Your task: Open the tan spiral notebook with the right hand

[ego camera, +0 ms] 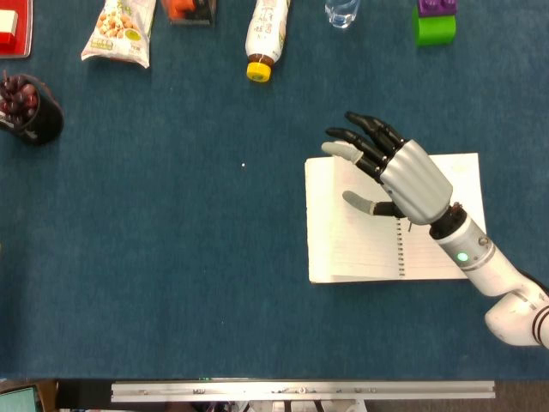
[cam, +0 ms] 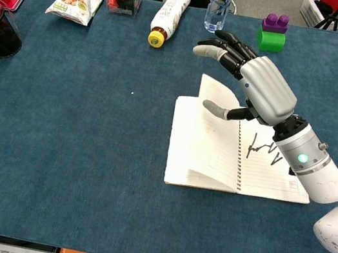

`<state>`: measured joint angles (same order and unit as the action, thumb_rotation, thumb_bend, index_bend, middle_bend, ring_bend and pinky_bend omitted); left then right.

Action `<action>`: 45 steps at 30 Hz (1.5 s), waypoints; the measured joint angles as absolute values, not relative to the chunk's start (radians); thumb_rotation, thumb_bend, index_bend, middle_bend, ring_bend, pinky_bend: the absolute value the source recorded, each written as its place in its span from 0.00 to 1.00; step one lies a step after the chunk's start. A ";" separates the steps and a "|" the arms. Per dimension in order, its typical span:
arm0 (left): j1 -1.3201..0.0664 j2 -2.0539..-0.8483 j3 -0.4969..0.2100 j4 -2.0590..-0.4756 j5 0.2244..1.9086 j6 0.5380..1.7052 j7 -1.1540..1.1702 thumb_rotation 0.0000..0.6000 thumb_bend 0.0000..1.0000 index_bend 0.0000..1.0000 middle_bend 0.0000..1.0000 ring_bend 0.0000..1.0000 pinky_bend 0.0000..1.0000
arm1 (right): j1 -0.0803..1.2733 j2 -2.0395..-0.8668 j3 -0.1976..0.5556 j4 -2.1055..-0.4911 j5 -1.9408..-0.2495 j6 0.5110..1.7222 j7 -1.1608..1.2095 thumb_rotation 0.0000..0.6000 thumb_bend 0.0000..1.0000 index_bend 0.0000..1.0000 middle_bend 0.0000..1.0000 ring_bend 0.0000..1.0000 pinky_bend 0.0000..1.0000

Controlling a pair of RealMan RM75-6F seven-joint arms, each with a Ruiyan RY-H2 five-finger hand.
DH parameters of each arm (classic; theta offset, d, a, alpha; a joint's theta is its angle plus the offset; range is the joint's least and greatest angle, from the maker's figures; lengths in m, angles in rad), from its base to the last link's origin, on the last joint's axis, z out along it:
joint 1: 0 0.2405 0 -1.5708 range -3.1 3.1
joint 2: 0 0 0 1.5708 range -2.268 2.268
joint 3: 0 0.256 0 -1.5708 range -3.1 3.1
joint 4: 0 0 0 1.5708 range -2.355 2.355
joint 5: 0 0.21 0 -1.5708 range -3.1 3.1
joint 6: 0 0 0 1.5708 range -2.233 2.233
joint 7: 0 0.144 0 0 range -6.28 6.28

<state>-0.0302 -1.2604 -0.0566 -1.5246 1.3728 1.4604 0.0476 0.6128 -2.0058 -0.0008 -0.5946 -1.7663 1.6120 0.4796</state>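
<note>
The spiral notebook (ego camera: 352,249) lies open on the blue table at centre right, white lined pages showing, the spiral (ego camera: 400,249) down its middle. In the chest view one page (cam: 215,141) stands partly lifted and leans left over the notebook (cam: 181,168). Dark scribbles mark the right-hand page. My right hand (ego camera: 399,176) hovers over the upper middle of the notebook with its fingers spread and pointing up-left. In the chest view the right hand (cam: 258,83) has its thumb against the lifted page. It grips nothing. No left hand shows in either view.
Along the far edge lie a yellow-capped bottle (ego camera: 264,34), a snack bag (ego camera: 120,30), a clear water bottle (cam: 218,4) and a green and purple block (ego camera: 433,21). A dark cup of red fruit (ego camera: 30,107) stands far left.
</note>
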 measured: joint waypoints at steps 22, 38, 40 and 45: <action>-0.037 -1.262 -0.058 -1.532 1.386 1.464 0.067 1.00 0.25 0.40 0.31 0.37 0.55 | 0.540 -1.678 -0.036 -0.919 -1.744 1.594 0.216 1.00 0.21 0.21 0.19 0.04 0.16; -0.042 -1.254 -0.070 -1.567 1.412 1.488 0.015 1.00 0.25 0.35 0.31 0.37 0.55 | 0.288 -1.277 -0.081 -1.589 -1.476 1.496 -0.312 1.00 0.21 0.27 0.18 0.04 0.16; -0.044 -1.257 -0.074 -1.568 1.414 1.492 0.017 1.00 0.25 0.35 0.31 0.37 0.54 | 0.252 -1.263 -0.082 -1.613 -1.450 1.516 -0.331 1.00 0.21 0.27 0.18 0.04 0.16; -0.054 -1.259 -0.084 -1.572 1.410 1.487 0.022 1.00 0.25 0.35 0.30 0.37 0.53 | 0.181 -1.251 -0.068 -1.635 -1.430 1.583 -0.343 1.00 0.21 0.27 0.17 0.04 0.16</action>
